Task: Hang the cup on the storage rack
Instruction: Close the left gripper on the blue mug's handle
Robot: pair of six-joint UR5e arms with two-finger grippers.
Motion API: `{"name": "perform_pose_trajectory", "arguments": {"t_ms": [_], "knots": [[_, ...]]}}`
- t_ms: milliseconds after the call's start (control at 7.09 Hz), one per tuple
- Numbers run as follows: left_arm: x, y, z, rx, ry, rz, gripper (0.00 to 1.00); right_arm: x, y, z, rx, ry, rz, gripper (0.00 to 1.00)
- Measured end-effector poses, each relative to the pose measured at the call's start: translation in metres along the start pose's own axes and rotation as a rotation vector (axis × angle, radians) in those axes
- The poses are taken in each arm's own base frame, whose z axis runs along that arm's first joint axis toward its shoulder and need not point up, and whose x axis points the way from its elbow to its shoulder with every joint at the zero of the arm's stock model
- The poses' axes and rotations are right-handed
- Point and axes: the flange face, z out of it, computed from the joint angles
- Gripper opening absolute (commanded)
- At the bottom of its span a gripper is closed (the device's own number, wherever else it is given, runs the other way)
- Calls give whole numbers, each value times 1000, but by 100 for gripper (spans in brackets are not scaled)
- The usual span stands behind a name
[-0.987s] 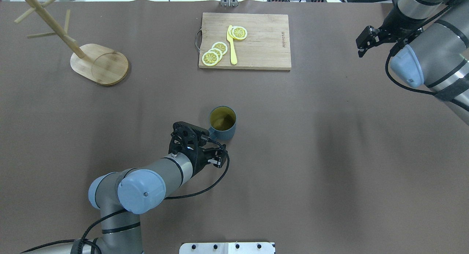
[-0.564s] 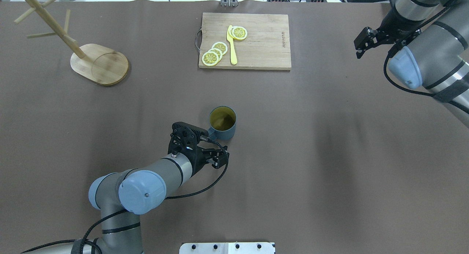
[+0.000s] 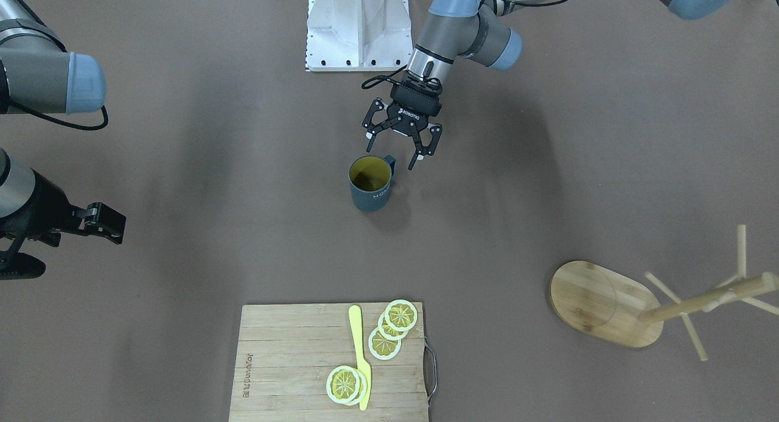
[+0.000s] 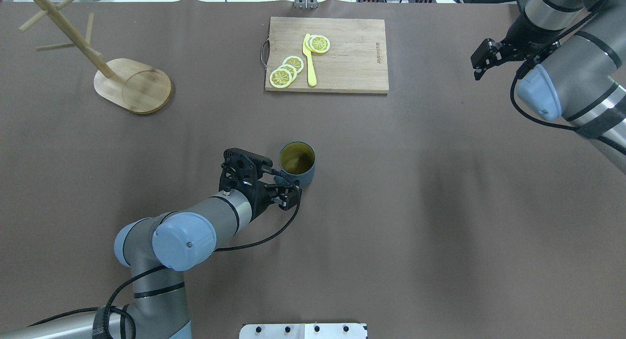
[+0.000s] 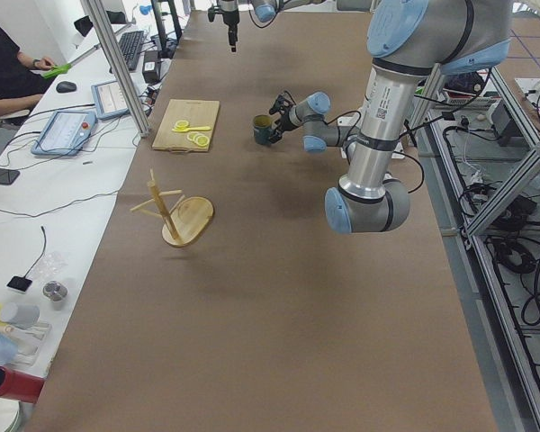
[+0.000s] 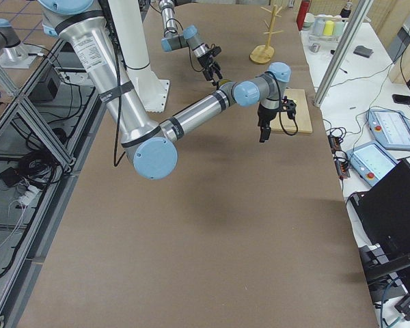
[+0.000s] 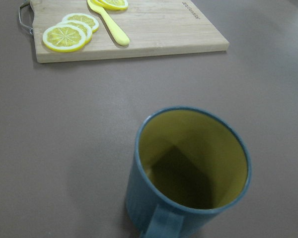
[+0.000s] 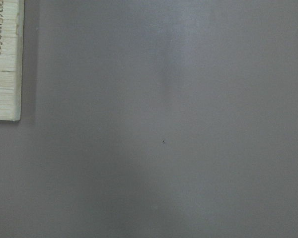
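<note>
The cup [image 4: 297,164] is a slate-blue mug with a yellow inside. It stands upright mid-table, also in the front view [image 3: 369,183] and close up in the left wrist view [image 7: 188,173]. Its handle points toward my left gripper [image 3: 392,154]. That gripper is open, its fingers on either side of the handle and not closed on it. From overhead the left gripper [image 4: 279,185] sits just to the near left of the cup. The storage rack [image 4: 132,84], a bamboo mug tree, stands empty at the far left [image 3: 602,303]. My right gripper [image 4: 481,62] looks open and empty, high at the far right.
A wooden cutting board [image 4: 326,54] with lemon slices [image 4: 286,70] and a yellow knife [image 4: 309,60] lies at the far middle of the table. Brown table surface [image 4: 195,124] lies between the cup and the rack. A white base plate [image 4: 303,330] is at the near edge.
My left gripper has moved forward toward the cup, and its fingers now flank the handle. The right gripper has hardly moved. The cup has not moved.
</note>
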Motion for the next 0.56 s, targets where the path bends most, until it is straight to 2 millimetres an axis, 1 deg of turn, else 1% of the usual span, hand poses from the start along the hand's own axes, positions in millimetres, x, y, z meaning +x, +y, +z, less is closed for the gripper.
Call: {"name": "perform_pose_trajectory", "arguments": {"t_ms": [141, 423, 564], "knots": [[-1, -2, 0, 9, 13, 17, 82, -1, 0, 1, -1, 0, -1, 100], [-5, 8, 8, -16, 53, 35, 62, -2, 1, 2, -3, 1, -2, 100], [-6, 12, 11, -24, 66, 36, 47, -2, 1, 3, -3, 2, -2, 100]]}}
